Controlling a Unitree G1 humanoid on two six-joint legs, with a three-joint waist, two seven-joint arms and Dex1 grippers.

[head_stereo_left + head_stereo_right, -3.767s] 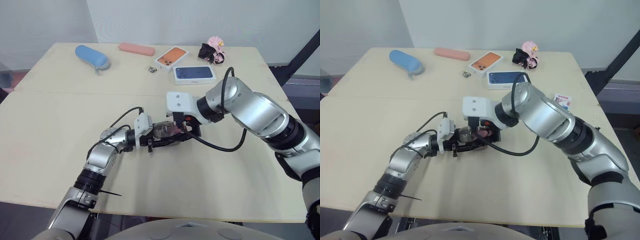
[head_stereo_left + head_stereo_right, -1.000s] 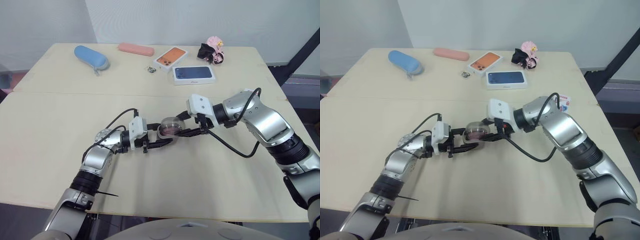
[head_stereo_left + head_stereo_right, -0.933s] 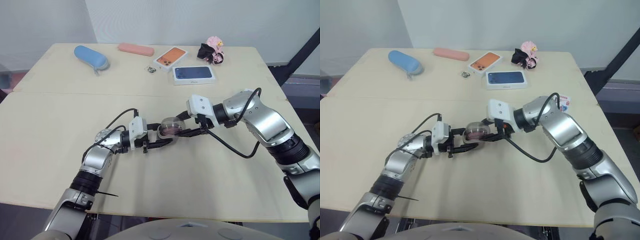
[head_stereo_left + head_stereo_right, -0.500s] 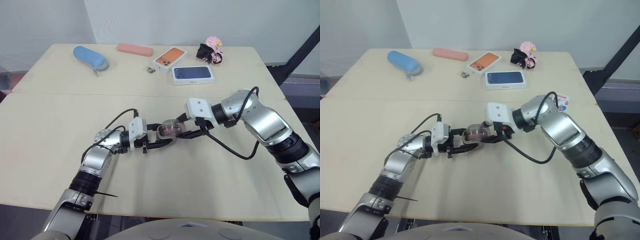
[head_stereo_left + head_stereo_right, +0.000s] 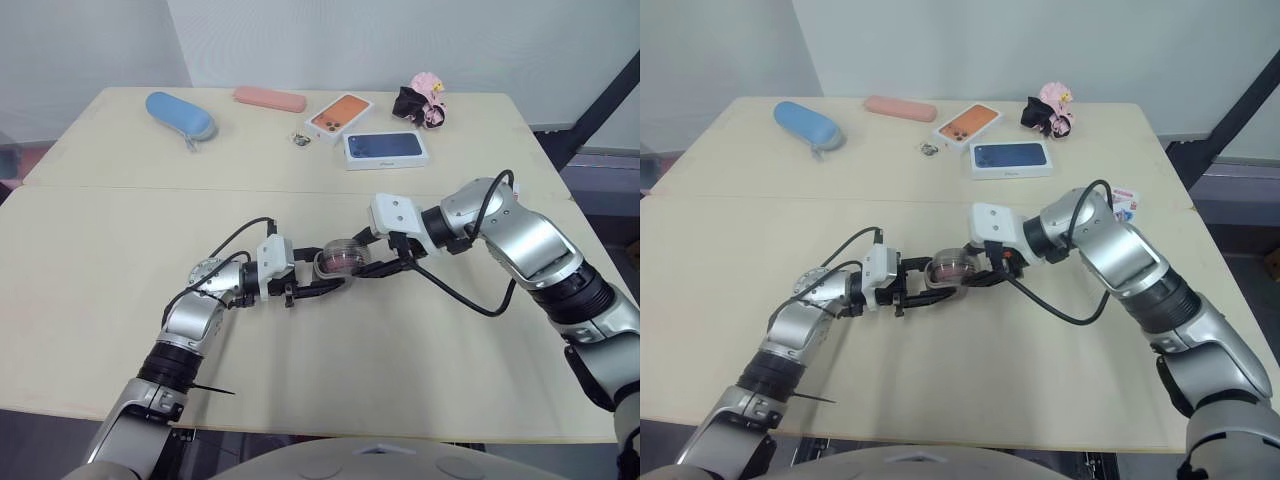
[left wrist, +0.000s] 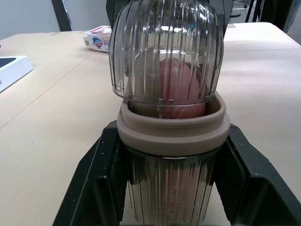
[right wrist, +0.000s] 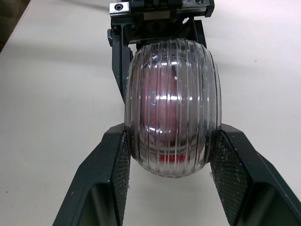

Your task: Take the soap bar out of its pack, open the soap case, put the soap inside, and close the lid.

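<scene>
Gripping the soap case (image 5: pixel 341 259) near mid-frame, the left gripper (image 5: pixel 318 283) clamps its tan-rimmed base and the right gripper (image 5: pixel 370 266) pinches the clear ribbed lid (image 7: pixel 171 127), with the pink soap (image 6: pixel 176 87) inside.

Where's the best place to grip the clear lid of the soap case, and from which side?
Grip the lid across its long ribbed sides, coming end-on from opposite the left gripper, which clamps the base. The oval dome is narrowest there, as the right gripper straddles it.
</scene>
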